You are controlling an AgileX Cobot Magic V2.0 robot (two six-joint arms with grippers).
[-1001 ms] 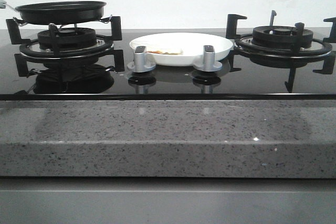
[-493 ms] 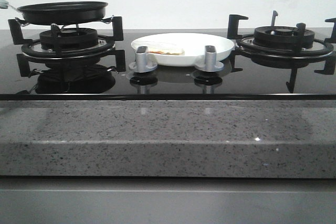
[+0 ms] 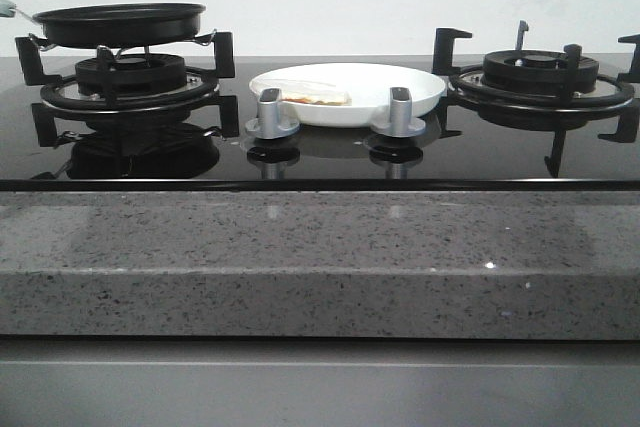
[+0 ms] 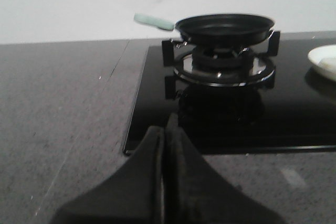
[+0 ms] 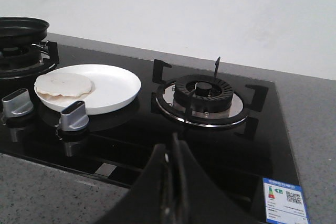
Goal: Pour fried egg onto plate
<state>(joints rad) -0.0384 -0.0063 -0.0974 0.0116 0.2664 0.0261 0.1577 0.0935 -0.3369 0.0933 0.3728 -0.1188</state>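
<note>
While the fried egg (image 5: 63, 86) lies flat on the plate (image 5: 113, 90), it covers the plate's pan-side half and its edge reaches that rim. Pale cream patch, thin brown-orange edge visible in the front view (image 3: 315, 97). Plate (image 3: 400, 79) sits on the black glass hob (image 3: 320, 152), between the two burners, directly behind the two silver knobs.

Knobs: the one toward the pan (image 3: 270, 114) stands in front of the egg, the other (image 3: 398, 113) in front of the plate's bare half. Both upright, close to the plate's near rim; can't tell if they touch it.

Frying pan (image 3: 120, 23) is black and level on the pan-support grate (image 3: 125, 82) of the burner left of the plate. Its pale green handle (image 4: 153, 21) points away from the plate. From my left wrist the pan (image 4: 226, 26) looks bare inside, as far as the shallow angle shows.

Burner on the plate's other side (image 5: 203, 94) carries nothing. Sticker (image 5: 284, 199) on the hob's glass, at the near corner beyond that burner.

Grey speckled stone counter (image 3: 320, 257) runs in front of the hob.

My left gripper (image 4: 164, 169): fingers pressed together, nothing between them, low over the counter in front of the pan's burner. My right gripper (image 5: 172, 182): same, fingers together and holding nothing, over the hob's near edge in front of the bare burner.
</note>
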